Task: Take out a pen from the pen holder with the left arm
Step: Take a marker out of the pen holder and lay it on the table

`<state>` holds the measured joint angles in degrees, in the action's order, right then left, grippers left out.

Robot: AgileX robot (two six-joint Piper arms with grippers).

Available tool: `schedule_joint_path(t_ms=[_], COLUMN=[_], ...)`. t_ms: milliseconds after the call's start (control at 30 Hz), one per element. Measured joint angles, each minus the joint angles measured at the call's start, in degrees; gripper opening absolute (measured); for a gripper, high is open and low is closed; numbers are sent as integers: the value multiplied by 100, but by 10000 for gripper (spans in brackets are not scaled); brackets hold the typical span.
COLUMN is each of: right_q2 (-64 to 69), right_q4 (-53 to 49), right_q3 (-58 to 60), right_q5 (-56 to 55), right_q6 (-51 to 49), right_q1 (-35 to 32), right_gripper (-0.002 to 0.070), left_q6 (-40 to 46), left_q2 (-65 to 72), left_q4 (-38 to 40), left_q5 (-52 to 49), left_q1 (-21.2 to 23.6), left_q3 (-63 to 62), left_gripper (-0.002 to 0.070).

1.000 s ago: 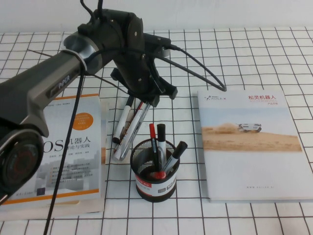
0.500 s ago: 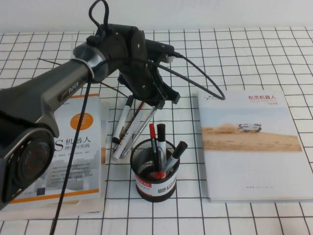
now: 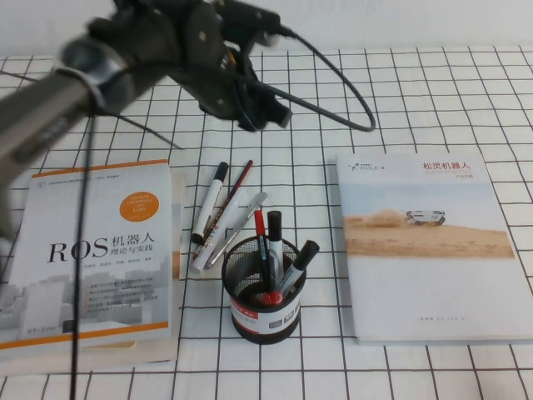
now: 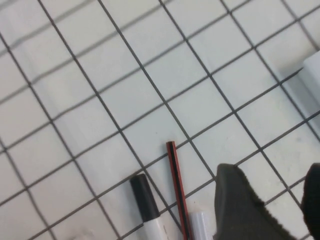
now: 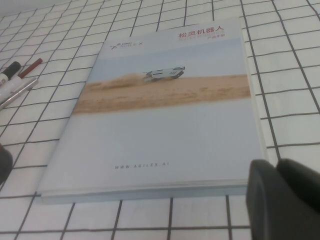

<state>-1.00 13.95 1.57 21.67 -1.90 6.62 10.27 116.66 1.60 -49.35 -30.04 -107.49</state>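
The black mesh pen holder (image 3: 263, 292) stands at the front middle of the table with a red marker (image 3: 260, 237) and two black markers (image 3: 274, 237) in it. Behind it to the left three pens lie side by side: a white marker with a black cap (image 3: 208, 204), a thin red pen (image 3: 234, 194) and a silver pen (image 3: 239, 223). My left gripper (image 3: 262, 117) hangs above and beyond them, open and empty. In the left wrist view my left gripper (image 4: 277, 205) shows bare cloth between its fingers, with the black cap (image 4: 145, 200) and red pen (image 4: 176, 185) alongside. My right gripper (image 5: 277, 167) is shut beside the booklet's edge.
A thick ROS book (image 3: 92, 258) lies at the front left. An AgileX booklet (image 3: 429, 246) lies to the right of the holder, also seen as the booklet (image 5: 165, 110) in the right wrist view. A black cable (image 3: 333, 92) loops off the left arm over the gridded cloth.
The left gripper opened and let go of the silver pen, which now lies beside the other two pens. The left arm then rose and pulled back toward the far side.
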Motion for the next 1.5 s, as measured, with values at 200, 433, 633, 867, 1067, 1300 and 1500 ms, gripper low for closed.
schedule_joint_path(t_ms=[200,433,633,867,1067,1300,1500], right_q2=[0,0,0,0,0,0,0], right_q4=[0,0,0,0,0,0,0], right_q3=[0,0,0,0,0,0,0], right_q5=[0,0,0,0,0,0,0], right_q6=[0,0,0,0,0,0,0], right_q1=[0,0,0,0,0,0,0], right_gripper=[-12,-13,-12,-12,-12,-13,-12], left_q6=[-99,-642,-1220,-1531,-1579,-2090,-1953], left_q2=[-1759,-3786,-5471,-7180,-7970,-8055,-8635], left_q4=[-234,-457,-520,-584,-745,-1190,-922], left_q5=[835,1617,2174,2694,2526,2724,3679], left_q1=[13,120,217,217,217,217,713], left_q3=[1663,3835,5461,7011,7469,7791,8627], left_gripper=[41,3,0,0,0,0,0])
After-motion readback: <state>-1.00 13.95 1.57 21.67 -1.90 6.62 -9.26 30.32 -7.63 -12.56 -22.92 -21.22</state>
